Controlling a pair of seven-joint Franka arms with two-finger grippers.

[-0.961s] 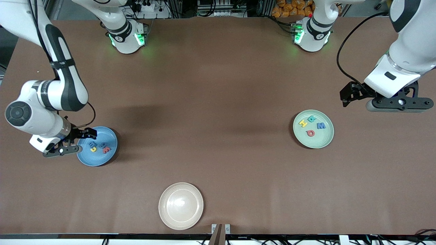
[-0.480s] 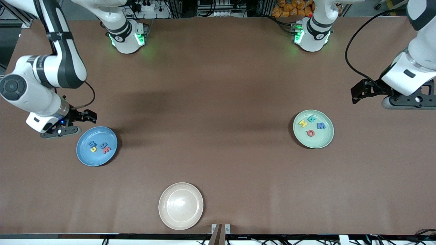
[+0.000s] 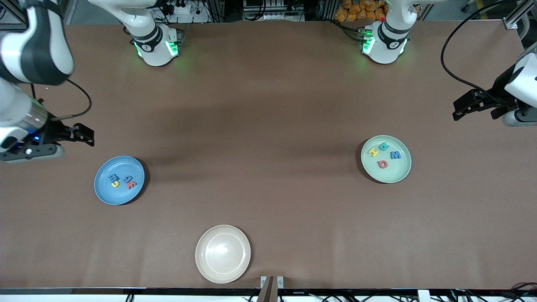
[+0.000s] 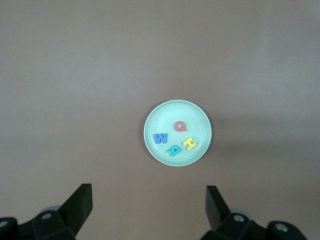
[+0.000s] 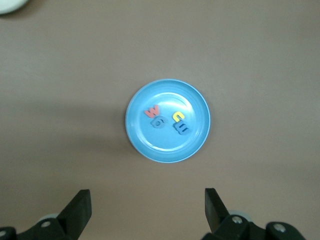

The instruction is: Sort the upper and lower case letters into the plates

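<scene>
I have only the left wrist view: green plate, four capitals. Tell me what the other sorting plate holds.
Observer: The blue plate holds four lowercase letters: w, g, u, m.
Operator: Report any strays.
Observer: None visible on the table; a cream plate, nearer the front camera, lies empty.
Operator: Give me the right end effector.
Observer: The right end effector hangs open over the table near the blue plate, holding nothing.

We see a matt brown worktop [image 3: 268,126], smooth and cloth-like. The round blue plate [image 3: 119,195] looks like glossy plastic with a soft sheen; the round mint-green plate [image 3: 386,176] and round cream-beige plate [image 3: 222,272] look smooth, semi-gloss. The small coloured letters [image 4: 175,139] seem matt, foam-like. Each black hand [image 4: 149,210] looks like matt plastic.
</scene>
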